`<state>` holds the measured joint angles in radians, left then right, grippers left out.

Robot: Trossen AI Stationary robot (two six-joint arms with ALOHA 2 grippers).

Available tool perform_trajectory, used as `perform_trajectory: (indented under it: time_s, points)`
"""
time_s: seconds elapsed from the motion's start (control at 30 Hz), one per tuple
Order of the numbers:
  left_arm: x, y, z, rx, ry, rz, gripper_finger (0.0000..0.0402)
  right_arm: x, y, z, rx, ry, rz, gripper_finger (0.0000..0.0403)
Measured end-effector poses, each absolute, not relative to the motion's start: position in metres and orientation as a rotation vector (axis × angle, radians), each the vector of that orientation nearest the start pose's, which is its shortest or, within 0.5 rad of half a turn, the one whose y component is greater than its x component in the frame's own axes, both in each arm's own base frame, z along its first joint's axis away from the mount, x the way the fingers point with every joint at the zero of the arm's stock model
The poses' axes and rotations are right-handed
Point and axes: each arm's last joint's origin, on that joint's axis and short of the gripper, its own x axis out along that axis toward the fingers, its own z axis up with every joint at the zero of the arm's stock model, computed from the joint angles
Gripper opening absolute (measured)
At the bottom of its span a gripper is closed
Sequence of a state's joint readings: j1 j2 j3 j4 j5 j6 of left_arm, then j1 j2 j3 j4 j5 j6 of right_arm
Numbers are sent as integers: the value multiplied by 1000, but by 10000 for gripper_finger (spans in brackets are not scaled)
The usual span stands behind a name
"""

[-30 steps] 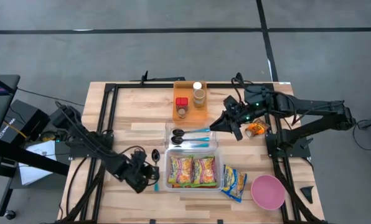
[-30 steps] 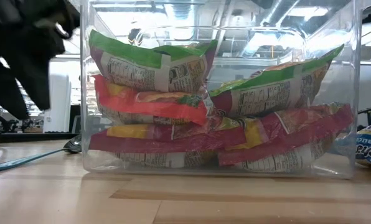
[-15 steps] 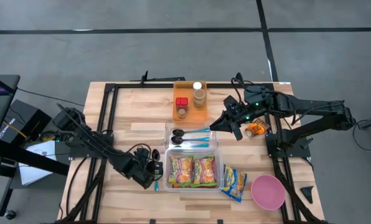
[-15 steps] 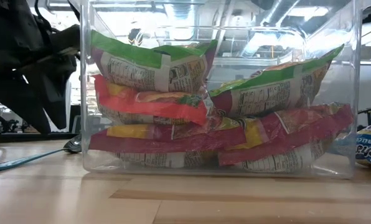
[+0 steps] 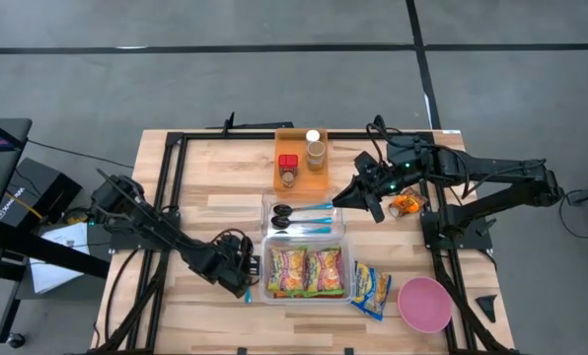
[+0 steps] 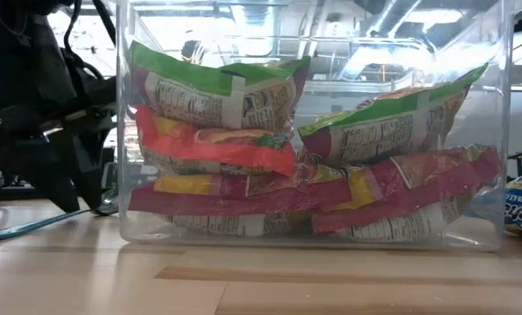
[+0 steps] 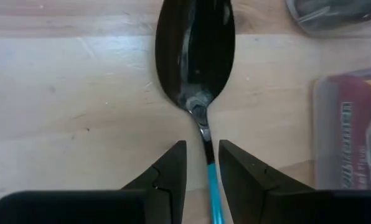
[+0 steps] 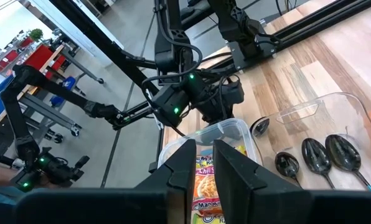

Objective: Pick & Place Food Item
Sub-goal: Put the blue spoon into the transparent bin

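— Wooden counter [image 5: 205, 202], far left first: what's the left gripper [image 7: 202, 163] doing?

— Low beside the clear tub, fingers slightly apart astride the blue handle of a black spoon [image 7: 197, 59] lying flat on the wood; contact can't be confirmed.

— And the food?

— Snack packets [image 5: 305, 271] fill that clear tub [image 6: 138, 229]; another packet [image 5: 370, 288] lies just right of it.

— Right side?

— Right gripper [image 5: 352, 194] hovers over the smaller spoon tray [image 5: 267, 203], fingers narrowly parted, empty.

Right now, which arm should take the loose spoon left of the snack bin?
Left. Its gripper already straddles the spoon handle, jaws open. The right gripper hovers beyond the spoon tray.
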<state>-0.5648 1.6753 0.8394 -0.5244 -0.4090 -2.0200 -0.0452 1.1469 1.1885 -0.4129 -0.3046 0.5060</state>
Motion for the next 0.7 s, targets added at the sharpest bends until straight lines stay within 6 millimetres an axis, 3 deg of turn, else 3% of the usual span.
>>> perform_trajectory:
  time_s: [0.33,0.5,0.7]
  points:
    - [237,-137,124,-1072,822,1047,86,243,-2,380,562,424,159,52]
    - [225,-130,129,-1002,881,1123,83,243,-2,380,562,425,159,52]
    - [214,-125,130,-922,957,1202,45,243,-2,380,563,425,160,52]
